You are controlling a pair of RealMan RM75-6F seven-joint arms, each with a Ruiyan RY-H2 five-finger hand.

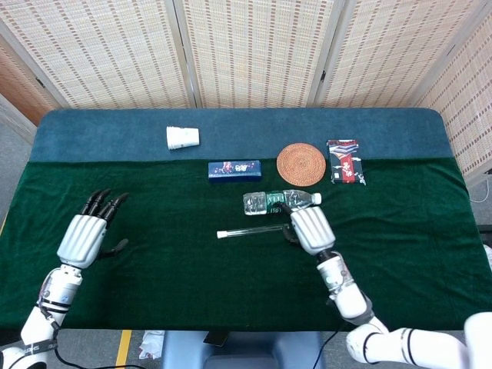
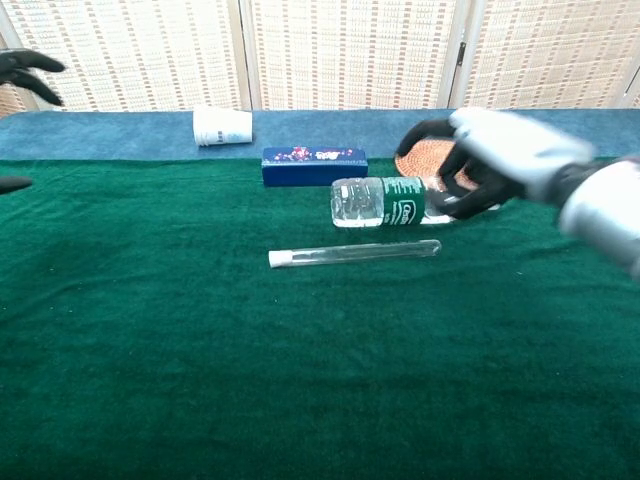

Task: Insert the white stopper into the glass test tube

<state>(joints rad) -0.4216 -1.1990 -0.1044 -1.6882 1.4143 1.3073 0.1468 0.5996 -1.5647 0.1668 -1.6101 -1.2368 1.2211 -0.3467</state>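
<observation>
The glass test tube (image 1: 254,231) (image 2: 360,252) lies flat on the green cloth, and the white stopper (image 1: 221,234) (image 2: 280,259) sits in its left end. My right hand (image 1: 310,228) (image 2: 490,160) is just past the tube's right end. It holds nothing, its fingers are apart, and it looks blurred in the chest view. My left hand (image 1: 84,234) (image 2: 25,72) is far to the left with its fingers spread and empty. Only its fingertips show at the chest view's left edge.
A water bottle (image 1: 280,201) (image 2: 385,201) lies just behind the tube. Further back are a blue box (image 1: 234,169) (image 2: 314,166), a tipped paper cup (image 1: 183,137) (image 2: 222,126), a woven coaster (image 1: 301,164) (image 2: 420,160) and a red-and-black packet (image 1: 345,161).
</observation>
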